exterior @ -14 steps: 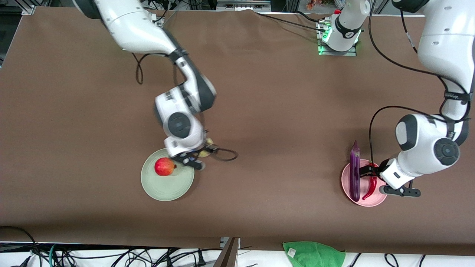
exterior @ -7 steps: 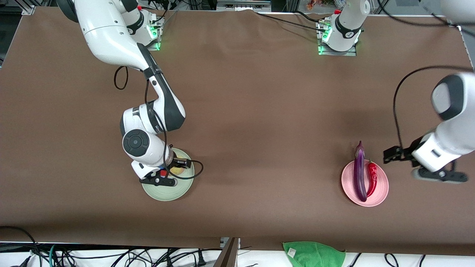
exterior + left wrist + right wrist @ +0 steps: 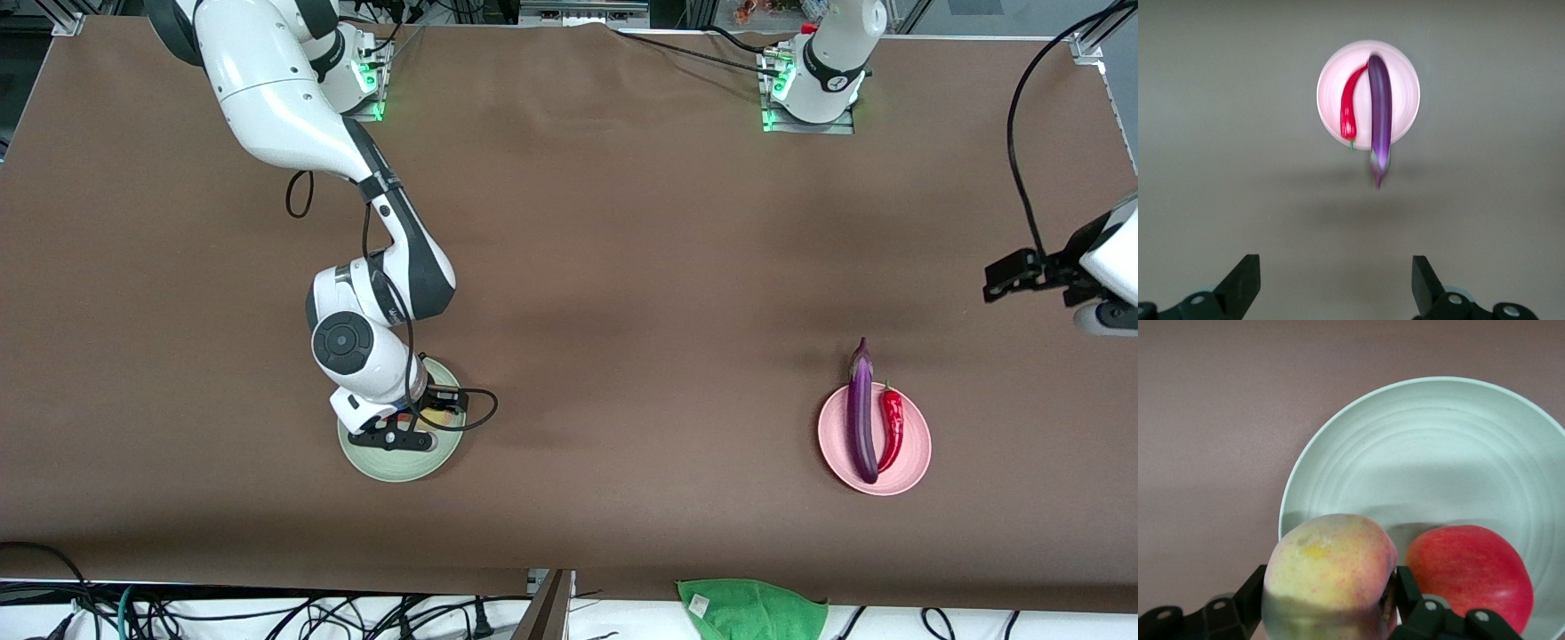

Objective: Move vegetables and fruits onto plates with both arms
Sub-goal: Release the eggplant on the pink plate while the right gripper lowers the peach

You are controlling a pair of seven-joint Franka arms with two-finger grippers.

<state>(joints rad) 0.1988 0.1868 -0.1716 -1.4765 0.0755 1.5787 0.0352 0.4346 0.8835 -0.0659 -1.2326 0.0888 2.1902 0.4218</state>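
— Where's the right claw [image 3: 1329, 600]?
— Over the mint green plate [image 3: 1451, 453], clamped on the peach [image 3: 1328, 577], just beside the apple [image 3: 1468, 577] lying on that plate.
— And the left claw [image 3: 1331, 283]?
— Fingers spread, holding nothing, over bare tabletop [image 3: 622, 267] at its own end. The eggplant [image 3: 859, 411] and chili pepper [image 3: 891, 427] lie together on the pink plate [image 3: 916, 453].

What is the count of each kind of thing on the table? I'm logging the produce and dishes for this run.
Vegetables: 2, the eggplant and chili pepper, both on the pink plate.
Fruits: 2, the apple on the green plate and the peach in the right gripper over it.
Plates: 2.
Total: 6.
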